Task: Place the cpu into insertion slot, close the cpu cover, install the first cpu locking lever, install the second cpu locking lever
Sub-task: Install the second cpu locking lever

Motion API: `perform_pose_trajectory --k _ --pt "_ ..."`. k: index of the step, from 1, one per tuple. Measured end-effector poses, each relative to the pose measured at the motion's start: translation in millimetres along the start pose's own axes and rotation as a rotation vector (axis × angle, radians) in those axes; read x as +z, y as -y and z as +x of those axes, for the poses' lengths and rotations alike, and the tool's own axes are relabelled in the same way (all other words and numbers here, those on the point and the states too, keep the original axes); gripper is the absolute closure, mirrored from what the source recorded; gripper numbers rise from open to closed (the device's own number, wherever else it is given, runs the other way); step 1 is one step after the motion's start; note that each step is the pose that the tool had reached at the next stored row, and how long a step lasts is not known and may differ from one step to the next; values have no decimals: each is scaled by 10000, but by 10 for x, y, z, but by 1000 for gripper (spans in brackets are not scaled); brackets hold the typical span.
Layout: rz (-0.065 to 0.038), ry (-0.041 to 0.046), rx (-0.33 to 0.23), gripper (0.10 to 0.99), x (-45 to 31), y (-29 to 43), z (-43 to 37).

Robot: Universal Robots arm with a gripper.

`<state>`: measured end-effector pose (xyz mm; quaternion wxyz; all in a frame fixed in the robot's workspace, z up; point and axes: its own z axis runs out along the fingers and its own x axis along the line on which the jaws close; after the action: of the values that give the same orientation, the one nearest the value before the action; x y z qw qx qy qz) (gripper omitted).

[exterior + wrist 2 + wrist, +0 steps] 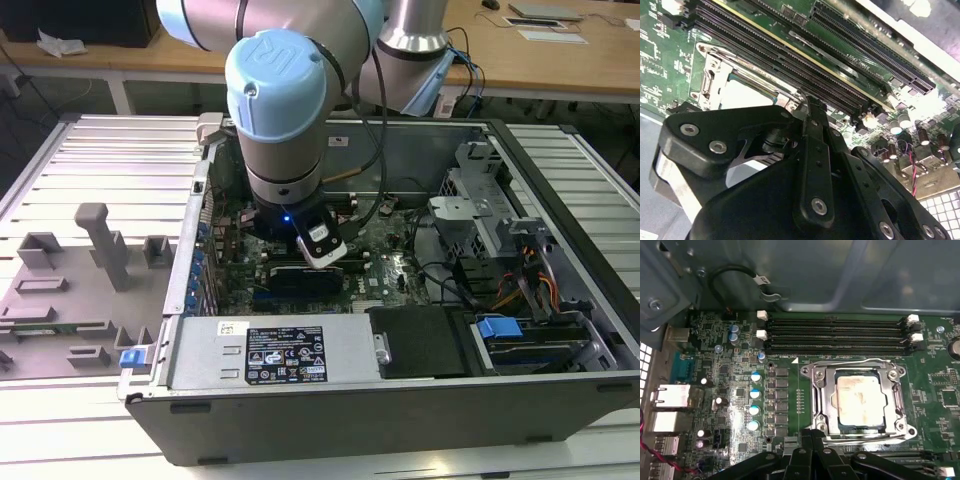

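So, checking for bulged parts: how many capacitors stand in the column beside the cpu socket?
4, lined up: first capacitor, second capacitor, third capacitor, fourth capacitor. The claw may hide more.

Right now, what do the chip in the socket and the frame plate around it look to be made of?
The chip: pale silvery-grey metal top, matte and a little smudged, so probably a metal lid. The frame plate: thin bright sheet metal, likely steel, going by its sharp shiny glints. It lies flat around the chip. The hand sits at the plate's edge.
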<state>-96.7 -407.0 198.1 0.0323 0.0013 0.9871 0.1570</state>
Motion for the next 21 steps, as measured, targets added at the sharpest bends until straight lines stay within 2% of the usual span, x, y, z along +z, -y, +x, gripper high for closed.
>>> perform_pose_trajectory --k 7,9,10,21 --pt "-23 -1 0 980 45 -11 6" --pt "12 -8 2 980 68 -4 12" --pt "-22 -10 1 980 70 -3 17" --pt "-26 -8 1 980 49 -35 15"
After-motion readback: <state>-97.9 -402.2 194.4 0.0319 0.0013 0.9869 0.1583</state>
